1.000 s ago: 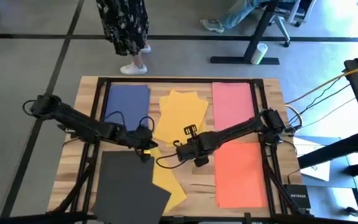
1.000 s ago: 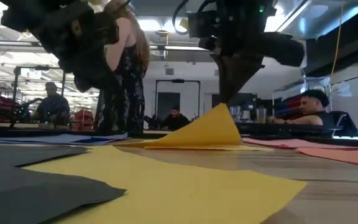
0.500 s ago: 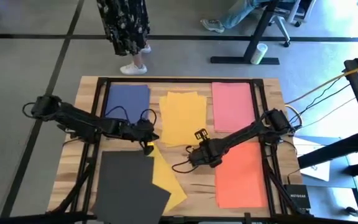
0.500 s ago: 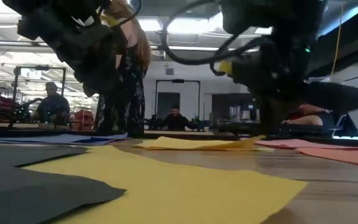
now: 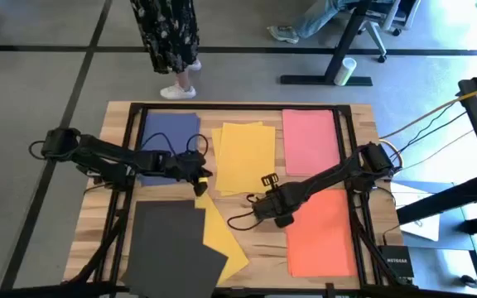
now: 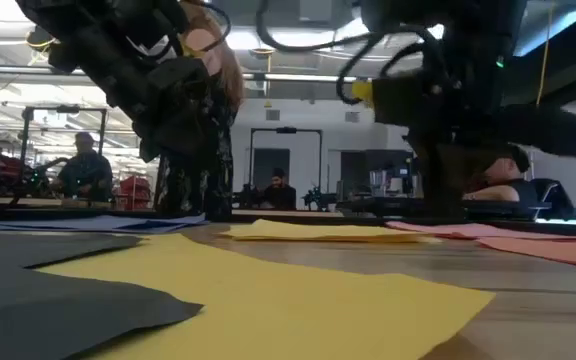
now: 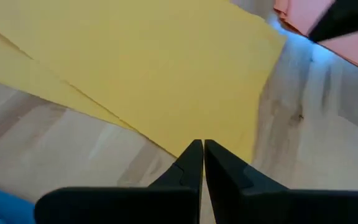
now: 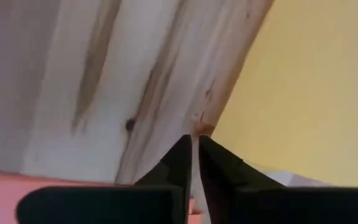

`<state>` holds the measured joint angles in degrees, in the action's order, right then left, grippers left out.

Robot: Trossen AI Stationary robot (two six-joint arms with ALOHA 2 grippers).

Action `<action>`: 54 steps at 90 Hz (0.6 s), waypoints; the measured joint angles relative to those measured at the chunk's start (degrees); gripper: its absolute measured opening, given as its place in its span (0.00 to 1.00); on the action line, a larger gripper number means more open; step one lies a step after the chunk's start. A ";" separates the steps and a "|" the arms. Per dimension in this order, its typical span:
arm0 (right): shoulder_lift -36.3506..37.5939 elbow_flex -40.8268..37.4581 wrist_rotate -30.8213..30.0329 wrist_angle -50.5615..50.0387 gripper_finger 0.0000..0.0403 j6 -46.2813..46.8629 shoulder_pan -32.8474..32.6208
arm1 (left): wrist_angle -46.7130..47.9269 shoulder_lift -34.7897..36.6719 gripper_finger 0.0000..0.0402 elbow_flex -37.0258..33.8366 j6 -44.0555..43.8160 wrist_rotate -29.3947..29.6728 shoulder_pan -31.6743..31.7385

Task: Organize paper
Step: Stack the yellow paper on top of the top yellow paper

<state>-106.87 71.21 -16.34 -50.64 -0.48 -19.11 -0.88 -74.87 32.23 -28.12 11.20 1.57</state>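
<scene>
The yellow paper [image 5: 244, 157], lifted a second ago, now lies flat at mid-table between the navy sheet [image 5: 169, 134] and pink sheet [image 5: 310, 141]. The right gripper [image 5: 265, 201] has let it go and withdrawn, fingers pressed together empty; the left gripper [image 5: 201, 178], likewise clenched, has edged closer.

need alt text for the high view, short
Top-down on a wooden table with navy, yellow, pink and orange paper, and a dark grey sheet overlapping another yellow sheet. The left tool and right tool flank the yellow stack's near edge.
</scene>
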 joint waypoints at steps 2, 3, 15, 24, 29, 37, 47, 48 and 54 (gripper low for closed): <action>0.00 0.46 0.02 -0.08 0.10 0.37 0.02 | 0.38 0.00 0.00 0.00 0.00 0.00 0.59; 0.00 0.71 0.02 -0.23 0.10 0.57 0.05 | 0.60 0.00 0.00 0.00 0.00 0.00 0.90; 0.00 2.00 -6.21 -2.31 0.10 2.11 2.03 | 1.80 -2.17 0.00 0.00 -0.04 -0.97 5.63; 0.00 1.92 -13.61 -5.13 0.02 3.36 5.58 | 0.45 -5.47 0.00 0.00 -0.02 -3.65 9.81; 0.00 1.92 -14.01 -5.26 0.02 3.95 8.46 | -1.47 -7.24 0.00 -0.02 0.04 -4.68 11.84; 0.00 1.87 -13.90 -5.01 0.00 4.03 13.15 | -4.90 -9.50 0.00 -0.02 0.02 -5.07 14.46; 0.07 1.84 -14.00 -4.77 0.00 2.89 19.41 | -7.94 -10.47 0.00 -0.02 0.47 -5.41 16.63; 0.17 1.77 -13.89 -4.76 0.00 2.85 20.03 | -8.20 -10.49 0.00 -0.02 0.48 -5.58 16.82; 1.22 0.85 -13.09 -2.73 0.00 1.43 24.01 | -8.74 -10.51 0.00 0.00 0.77 -6.56 18.05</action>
<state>-105.65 72.06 -29.43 -53.37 0.95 4.90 -9.62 -85.38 32.23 -27.35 4.64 19.63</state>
